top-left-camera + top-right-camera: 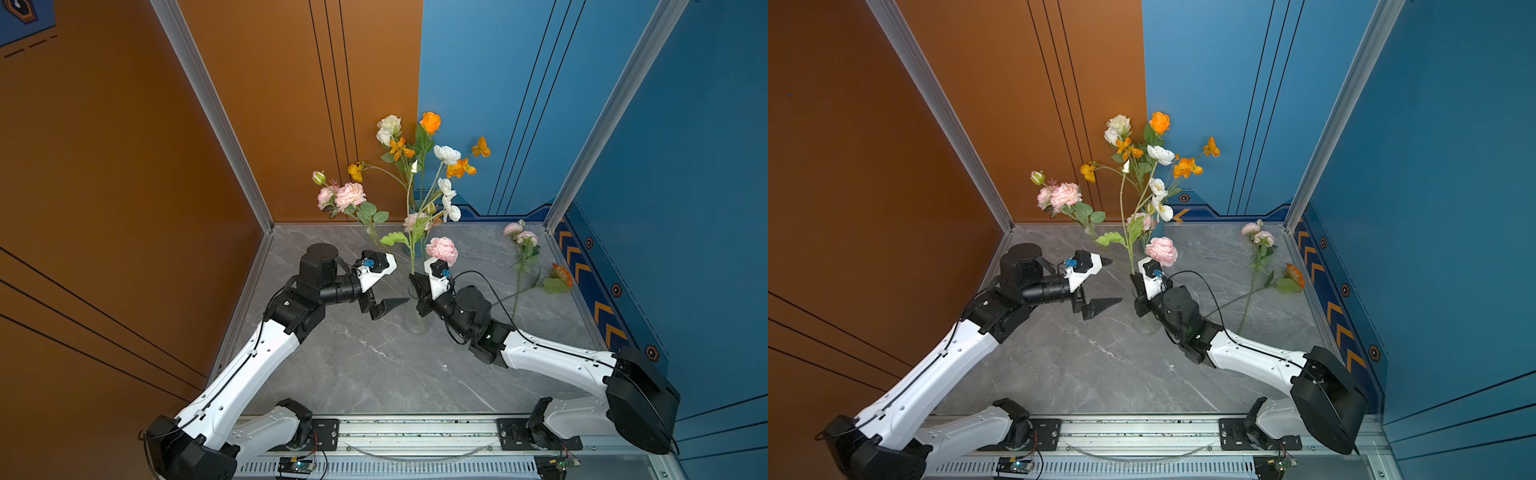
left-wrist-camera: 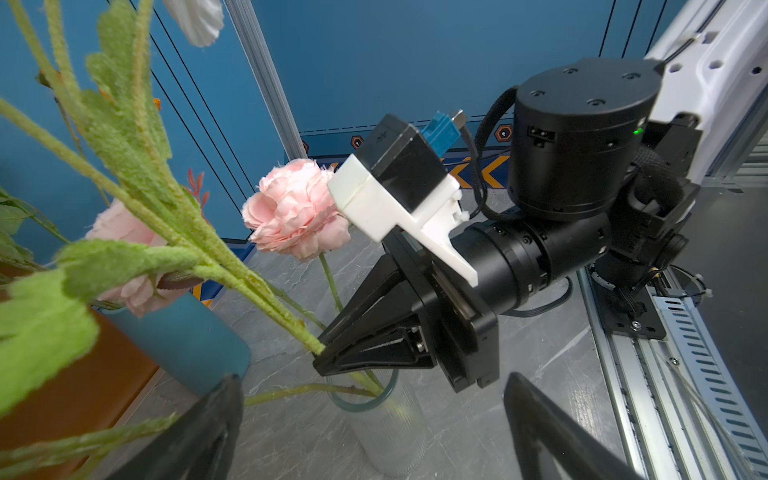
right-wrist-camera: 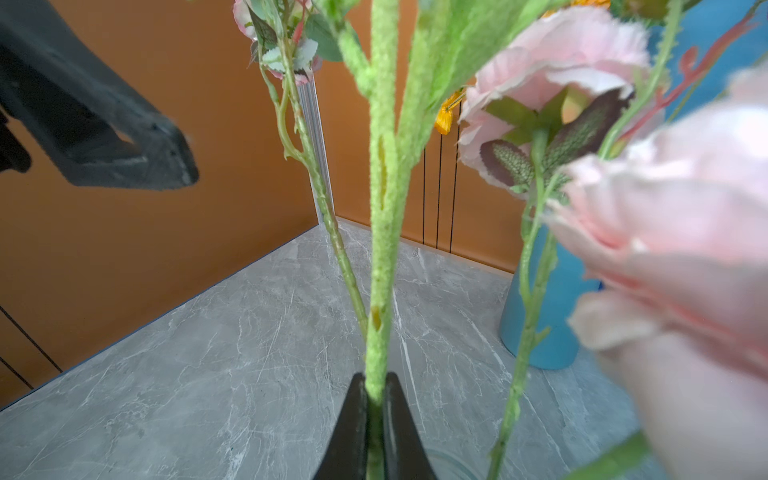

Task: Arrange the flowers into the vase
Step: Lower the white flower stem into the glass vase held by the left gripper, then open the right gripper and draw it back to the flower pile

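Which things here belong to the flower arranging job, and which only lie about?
Job: fuzzy green stem in the shut right end effector; clear glass vase; loose flowers on the table; open left end effector.
Lying about: blue vase, probably; circuit boards at the front.

Leaning flower stems (image 3: 384,249) crowd the vase (image 2: 386,424); near tabletop (image 1: 374,365) lies open.

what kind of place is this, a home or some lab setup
Most likely a robot test cell, not a home: aluminium posts frame orange and blue wall panels, and two robot arms are mounted on a rail along the front of the tabletop.
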Available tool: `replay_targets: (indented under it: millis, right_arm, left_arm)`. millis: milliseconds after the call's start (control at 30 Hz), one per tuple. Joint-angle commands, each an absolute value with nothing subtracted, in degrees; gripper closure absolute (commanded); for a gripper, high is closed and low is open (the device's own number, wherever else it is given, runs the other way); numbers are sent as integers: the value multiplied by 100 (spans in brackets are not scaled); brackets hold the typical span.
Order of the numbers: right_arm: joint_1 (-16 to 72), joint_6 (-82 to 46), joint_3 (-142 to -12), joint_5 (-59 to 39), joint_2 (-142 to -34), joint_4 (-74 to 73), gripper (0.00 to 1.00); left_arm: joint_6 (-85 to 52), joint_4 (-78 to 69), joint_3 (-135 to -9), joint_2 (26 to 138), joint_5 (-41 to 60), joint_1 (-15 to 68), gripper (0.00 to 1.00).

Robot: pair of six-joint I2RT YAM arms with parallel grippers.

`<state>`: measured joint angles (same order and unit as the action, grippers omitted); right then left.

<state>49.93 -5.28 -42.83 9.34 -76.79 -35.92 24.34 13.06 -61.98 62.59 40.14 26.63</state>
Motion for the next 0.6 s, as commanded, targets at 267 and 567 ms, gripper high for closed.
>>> replay_targets:
  millis: [267,567]
  right_arm:
    - [5022,-399,-4149,1146,-7290,-3198,67]
    - [5049,-362,-4285,995,-7070,-2726,25]
  left_arm:
    - [2360,1301,-6267,6337,4194,2664,2]
    - [2381,1302,-6262,6239,4200,2698,2]
